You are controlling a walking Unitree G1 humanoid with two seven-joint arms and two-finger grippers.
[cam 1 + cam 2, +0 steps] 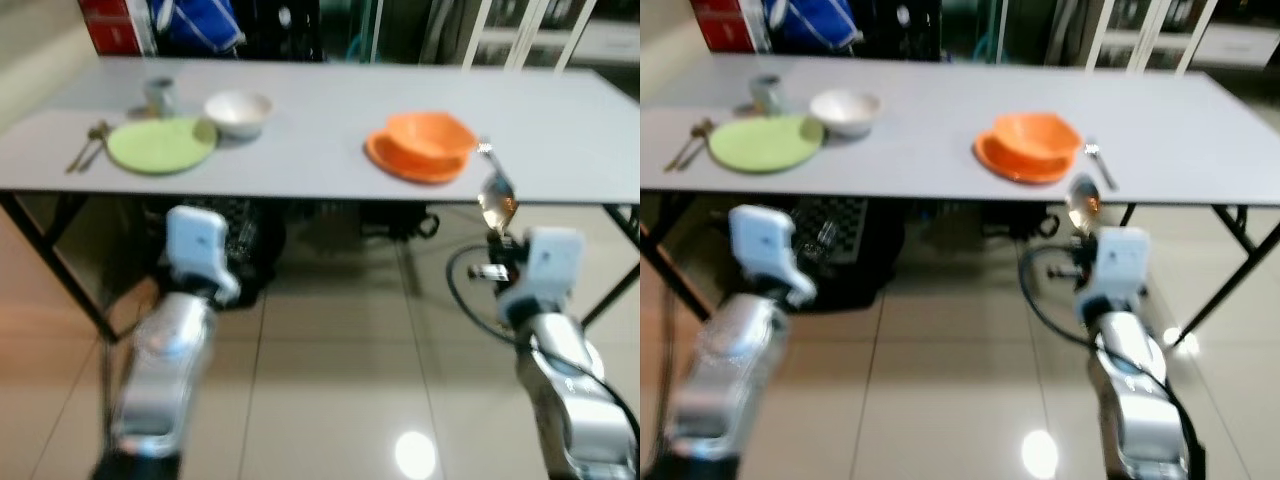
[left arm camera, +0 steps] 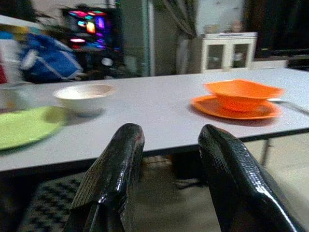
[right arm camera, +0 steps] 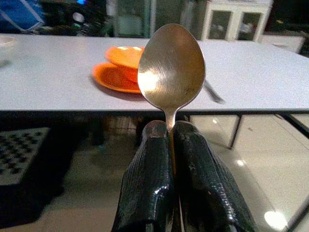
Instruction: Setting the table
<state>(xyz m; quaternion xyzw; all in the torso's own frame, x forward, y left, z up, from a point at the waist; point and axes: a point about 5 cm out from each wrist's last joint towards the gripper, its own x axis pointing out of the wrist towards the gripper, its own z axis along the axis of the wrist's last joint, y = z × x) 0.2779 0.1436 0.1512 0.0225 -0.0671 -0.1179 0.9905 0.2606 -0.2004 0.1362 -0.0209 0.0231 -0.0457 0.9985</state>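
Note:
My right gripper [image 3: 170,133] is shut on a metal spoon [image 3: 171,67], held bowl-up in front of the grey table's [image 1: 320,120] near edge, right of centre. An orange bowl [image 1: 430,135] sits on an orange plate [image 1: 415,165] on the table, with a piece of cutlery [image 1: 1100,165] lying just to its right. At the table's left lie a green plate [image 1: 160,143], a white bowl [image 1: 238,112], a cup [image 1: 158,95] and cutlery [image 1: 88,145] left of the green plate. My left gripper [image 2: 169,145] is open in front of the table edge with nothing between its fingers.
Dark crates [image 1: 235,235] and cables stand under the table on a glossy tiled floor [image 1: 340,380]. Black table legs [image 1: 60,260] slant down at both ends. Behind the table are a blue bag [image 1: 195,25], a red box [image 1: 110,25] and white cabinets [image 2: 227,46].

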